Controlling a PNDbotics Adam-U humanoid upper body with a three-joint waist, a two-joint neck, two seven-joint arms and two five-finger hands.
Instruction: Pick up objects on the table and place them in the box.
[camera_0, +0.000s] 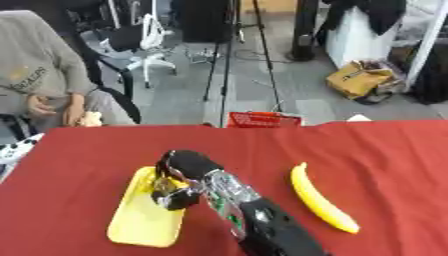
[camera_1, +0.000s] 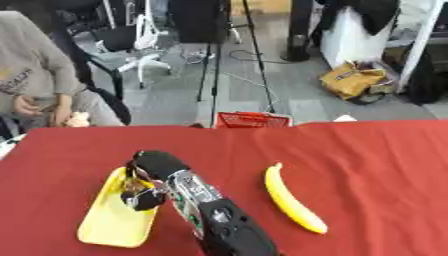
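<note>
Counting on the red bench (camera_0: 385, 165): one banana (camera_0: 322, 198), one yellow tray (camera_0: 140, 220) with a crinkled yellow packet in it, one robot hand (camera_0: 178, 172) with a small brownish object between its fingers.

- Banana: lies flat on the cloth right of centre. It runs from far-left to near-right and bulges slightly to the near left. It is whole, with nothing touching it, and sits well apart from the tray with the arm between them.
- Tray: shallow, with rounded corners, at near left, its long side running near to far. Its far-right corner is covered by the hand, a crinkled yellow packet covers part of its far end, and the rest of its floor shows bare yellow.
- Right hand: the arm enters at the near edge about centre and reaches far-left. The hand sits over the tray's far-right corner. The fingers (camera_0: 175, 198) are curled down toward the tray. I make out a small brownish object between them, though the underside of the palm is hidden. Whether the fingers touch the tray I cannot tell.
- Left hand: shows in neither view.

Beyond the far edge is one red basket (camera_0: 264, 119), with only its upper part showing above the bench edge. One small white shape (camera_0: 359, 118) is at the far edge to the right, and I cannot identify it. One white, dark-spotted thing (camera_0: 17, 148) is cut off at the left edge, also not identifiable.
</note>
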